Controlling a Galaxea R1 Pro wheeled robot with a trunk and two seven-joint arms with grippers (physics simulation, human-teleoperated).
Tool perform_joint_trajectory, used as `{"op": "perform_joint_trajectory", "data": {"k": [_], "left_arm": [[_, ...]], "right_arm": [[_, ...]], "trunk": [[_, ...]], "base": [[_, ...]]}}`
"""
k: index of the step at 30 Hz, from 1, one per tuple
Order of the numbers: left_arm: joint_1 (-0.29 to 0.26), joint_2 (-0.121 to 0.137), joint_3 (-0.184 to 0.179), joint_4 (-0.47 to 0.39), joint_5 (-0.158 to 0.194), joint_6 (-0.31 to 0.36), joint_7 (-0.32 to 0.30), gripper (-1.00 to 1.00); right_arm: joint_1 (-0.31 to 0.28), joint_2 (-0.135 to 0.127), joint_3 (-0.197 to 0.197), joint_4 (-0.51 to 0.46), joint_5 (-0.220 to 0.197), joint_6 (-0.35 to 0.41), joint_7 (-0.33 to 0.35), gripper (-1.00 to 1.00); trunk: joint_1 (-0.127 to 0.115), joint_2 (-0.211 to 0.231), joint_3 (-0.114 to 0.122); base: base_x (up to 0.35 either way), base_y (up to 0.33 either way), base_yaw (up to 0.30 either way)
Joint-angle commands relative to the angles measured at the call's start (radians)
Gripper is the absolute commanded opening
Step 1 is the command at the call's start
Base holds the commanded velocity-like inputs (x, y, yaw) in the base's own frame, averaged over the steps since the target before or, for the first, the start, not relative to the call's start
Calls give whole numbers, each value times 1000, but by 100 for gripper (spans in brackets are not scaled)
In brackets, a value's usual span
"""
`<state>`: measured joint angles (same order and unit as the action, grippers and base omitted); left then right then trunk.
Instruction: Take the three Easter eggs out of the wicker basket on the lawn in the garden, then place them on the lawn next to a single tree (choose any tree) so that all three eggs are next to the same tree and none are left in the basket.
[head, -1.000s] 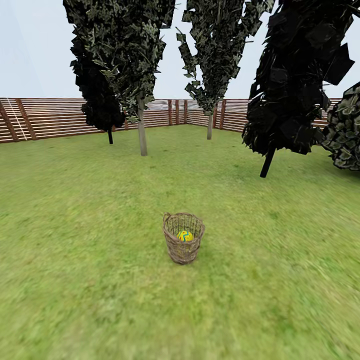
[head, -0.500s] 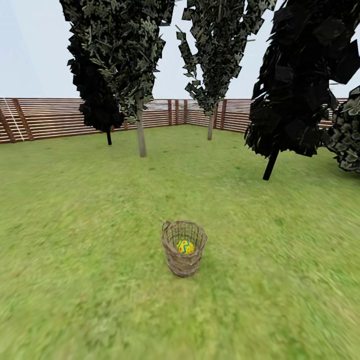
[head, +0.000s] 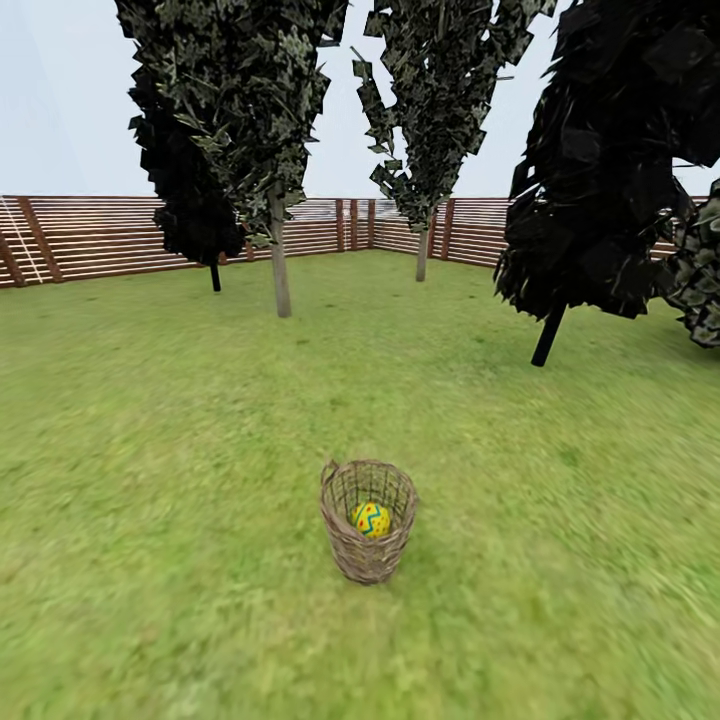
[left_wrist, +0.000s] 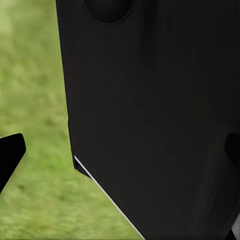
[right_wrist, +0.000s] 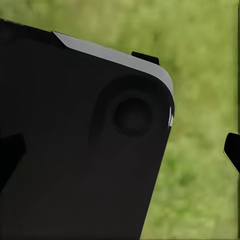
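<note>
Easter eggs: one egg is visible in the head view, inside the wicker basket. It is bright yellow with a blue zigzag band and red marks. Whether further eggs lie beneath it cannot be determined. The basket is round, brown and open-weave, upright, with a small loop handle at its rim. It stands on the lawn, well apart from every lawn edge and from the fence. It lies straight ahead of the robot on the view's centre line, so neither arm appears nearer to it. A pale-trunked tree stands beyond the basket and to the left; a second one stands farther back, near the fence. A thin black-trunked tree stands to the right.

Left wrist view: a dark body panel blocks most of the frame. Blurred grass lies behind it. Dark tips appear at both side borders of the frame. The left claw's state cannot be told.

Right wrist view: a dark body panel is again in front of blurred grass, with dark tips at both borders. The right claw's state cannot be told.
</note>
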<state>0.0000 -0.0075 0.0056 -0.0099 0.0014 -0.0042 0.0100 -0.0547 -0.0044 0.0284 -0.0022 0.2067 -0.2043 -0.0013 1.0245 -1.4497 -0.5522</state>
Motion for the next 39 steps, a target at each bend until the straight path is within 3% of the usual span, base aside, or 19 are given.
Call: {"op": "perform_joint_trajectory", "data": {"k": [1,39], "left_arm": [[0,0,0,-1,0,0,1,100],[0,0,0,-1,0,0,1,100]], "right_arm": [[-1,0,2,1,3,-3,0,100],[-1,0,2,-1,3,-3,1,100]], "trunk": [[1,0,-1],[1,0,-16]], "base": [[322,0,0],[322,0,0]]}}
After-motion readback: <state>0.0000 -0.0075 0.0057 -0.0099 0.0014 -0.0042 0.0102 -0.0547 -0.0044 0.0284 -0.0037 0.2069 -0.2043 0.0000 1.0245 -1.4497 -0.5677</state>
